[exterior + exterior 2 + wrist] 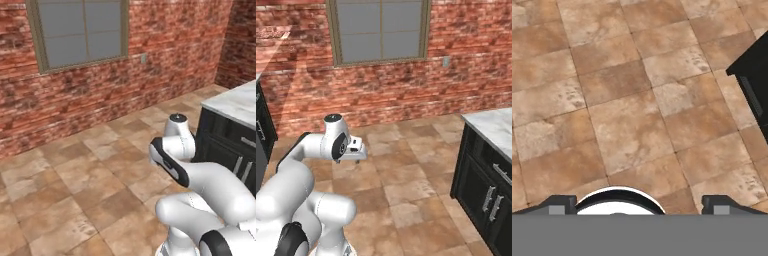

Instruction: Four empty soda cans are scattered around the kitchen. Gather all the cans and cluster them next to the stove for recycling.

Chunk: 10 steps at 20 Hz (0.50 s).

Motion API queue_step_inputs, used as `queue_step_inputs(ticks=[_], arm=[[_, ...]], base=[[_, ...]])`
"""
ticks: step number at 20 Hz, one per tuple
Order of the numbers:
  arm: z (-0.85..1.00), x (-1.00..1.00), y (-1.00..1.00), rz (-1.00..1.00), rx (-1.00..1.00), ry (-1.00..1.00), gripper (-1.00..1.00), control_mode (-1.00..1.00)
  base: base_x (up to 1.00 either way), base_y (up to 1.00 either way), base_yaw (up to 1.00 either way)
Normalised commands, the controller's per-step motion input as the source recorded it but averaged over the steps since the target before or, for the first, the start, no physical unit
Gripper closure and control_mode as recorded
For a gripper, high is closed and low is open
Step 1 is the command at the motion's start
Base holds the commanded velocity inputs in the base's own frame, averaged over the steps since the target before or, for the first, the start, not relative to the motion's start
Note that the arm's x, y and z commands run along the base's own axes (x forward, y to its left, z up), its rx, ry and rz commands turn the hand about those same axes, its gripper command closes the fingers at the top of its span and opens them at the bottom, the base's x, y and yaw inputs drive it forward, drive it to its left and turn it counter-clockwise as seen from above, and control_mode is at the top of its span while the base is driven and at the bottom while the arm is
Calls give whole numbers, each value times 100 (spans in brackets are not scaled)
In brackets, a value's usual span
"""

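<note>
The soda cans and the stove are out of view. My arm is folded low over the tiled kitchen floor (627, 125). The white hand (354, 149) pokes out beside the arm's upper joint in the right base view. My gripper (639, 204) points down at bare tiles. Its two dark fingertips (561, 203) stand far apart at the bottom of the hand view with nothing between them, so it is open.
A red brick wall (100, 95) with a grey window (381, 30) stands ahead. A dark cabinet (486, 195) under a white marble counter (237, 102) is on the right, and its corner (754, 75) shows in the hand view. Another dark cabinet (262, 127) edges in on the left.
</note>
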Motion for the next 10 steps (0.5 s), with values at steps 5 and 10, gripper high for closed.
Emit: queue_step_inputs(ticks=[5, 10], arm=[[0, 0, 0, 0, 0, 0, -100, 100], [0, 0, 0, 0, 0, 0, -100, 100]], base=[[100, 48, 0], [100, 28, 0]])
